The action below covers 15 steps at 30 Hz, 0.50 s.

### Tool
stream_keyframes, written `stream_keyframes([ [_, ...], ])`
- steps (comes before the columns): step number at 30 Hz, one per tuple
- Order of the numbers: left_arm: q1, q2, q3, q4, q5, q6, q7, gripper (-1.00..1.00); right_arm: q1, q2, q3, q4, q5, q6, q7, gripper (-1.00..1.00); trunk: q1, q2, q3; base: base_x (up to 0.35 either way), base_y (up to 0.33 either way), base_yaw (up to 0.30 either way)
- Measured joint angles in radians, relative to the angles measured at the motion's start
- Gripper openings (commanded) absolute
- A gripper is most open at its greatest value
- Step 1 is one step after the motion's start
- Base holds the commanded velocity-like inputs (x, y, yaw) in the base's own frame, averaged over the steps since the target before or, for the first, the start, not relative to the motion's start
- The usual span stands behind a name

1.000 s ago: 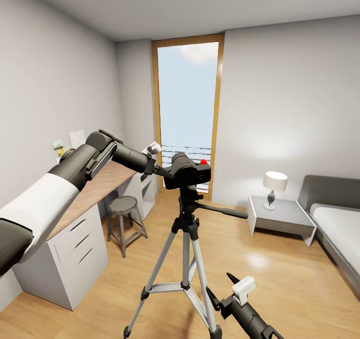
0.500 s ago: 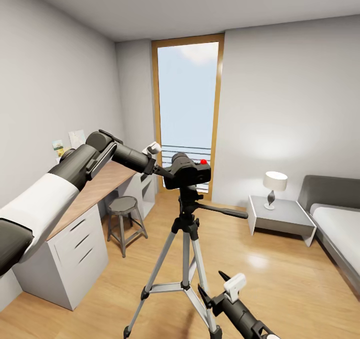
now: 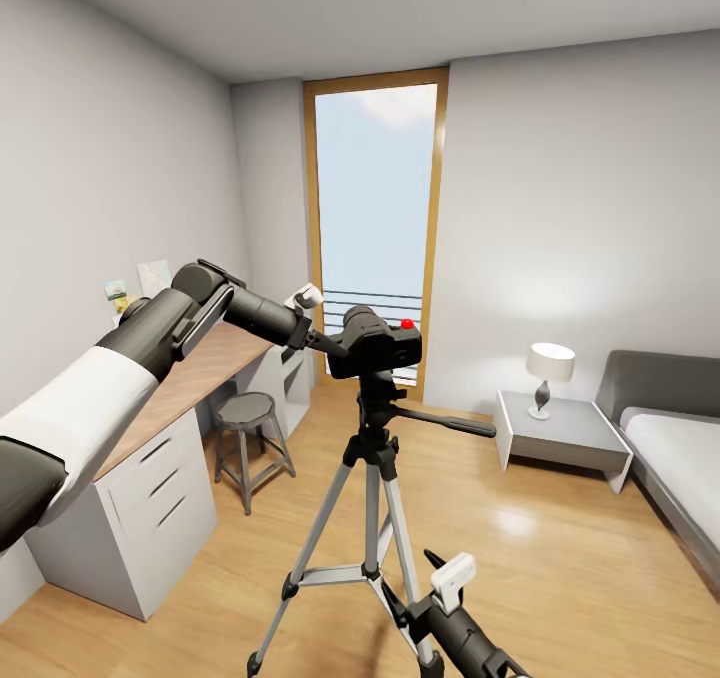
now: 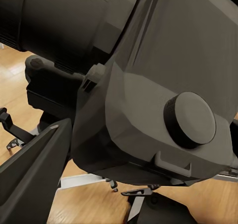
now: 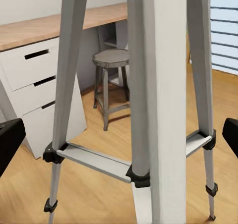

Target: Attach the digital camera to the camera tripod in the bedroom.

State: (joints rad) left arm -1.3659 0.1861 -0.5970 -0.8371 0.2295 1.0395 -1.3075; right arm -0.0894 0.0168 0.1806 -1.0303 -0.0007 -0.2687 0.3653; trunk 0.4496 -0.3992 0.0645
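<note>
My left gripper (image 3: 322,341) is clamped on the small matte-black digital camera (image 3: 375,343), which sits on the black head of the tall silver-grey three-legged camera tripod (image 3: 371,518). The tripod stands on the light wood plank floor (image 3: 560,568), between the wood-topped grey tabletop (image 3: 190,373) and the grey bed (image 3: 680,458). My right gripper (image 3: 412,588) is spread wide, close to the tripod's lower legs.

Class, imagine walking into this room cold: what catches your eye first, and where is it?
First, the silver camera tripod standing mid-floor before the tall wood-framed window, with the black digital camera on its head. The left gripper reaches to the camera's side from over the desk. Low in front, the right gripper hangs near the tripod's legs, jaws open.
</note>
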Motion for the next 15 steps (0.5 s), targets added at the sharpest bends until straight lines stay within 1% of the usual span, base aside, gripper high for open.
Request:
stream_keyframes([
  [4, 0.000, 0.000, 0.001, 0.000, 0.000, 0.000, 0.000, -1.00, -0.004, 0.001, 0.003, 0.003, 0.000, 0.000, -0.003, 1.00, 0.000, 0.000, 0.000, 0.000, 0.000, 0.000],
  [8, 0.000, -0.001, 0.001, 0.000, 0.000, 0.000, 0.000, -1.00, -0.020, 0.001, 0.004, 0.024, 0.001, 0.000, -0.004, 1.00, 0.000, 0.000, 0.000, 0.000, 0.000, 0.000],
  [13, 0.000, -0.001, 0.002, 0.000, 0.000, 0.000, 0.000, -1.00, -0.067, 0.001, 0.004, 0.084, 0.000, 0.000, -0.005, 1.00, 0.000, 0.000, 0.000, 0.000, 0.000, 0.000],
  [15, 0.000, -0.001, 0.002, 0.000, 0.000, 0.000, 0.000, -1.00, -0.092, 0.001, 0.004, 0.123, 0.000, 0.000, -0.005, 1.00, 0.000, 0.000, 0.000, 0.000, 0.000, 0.000],
])
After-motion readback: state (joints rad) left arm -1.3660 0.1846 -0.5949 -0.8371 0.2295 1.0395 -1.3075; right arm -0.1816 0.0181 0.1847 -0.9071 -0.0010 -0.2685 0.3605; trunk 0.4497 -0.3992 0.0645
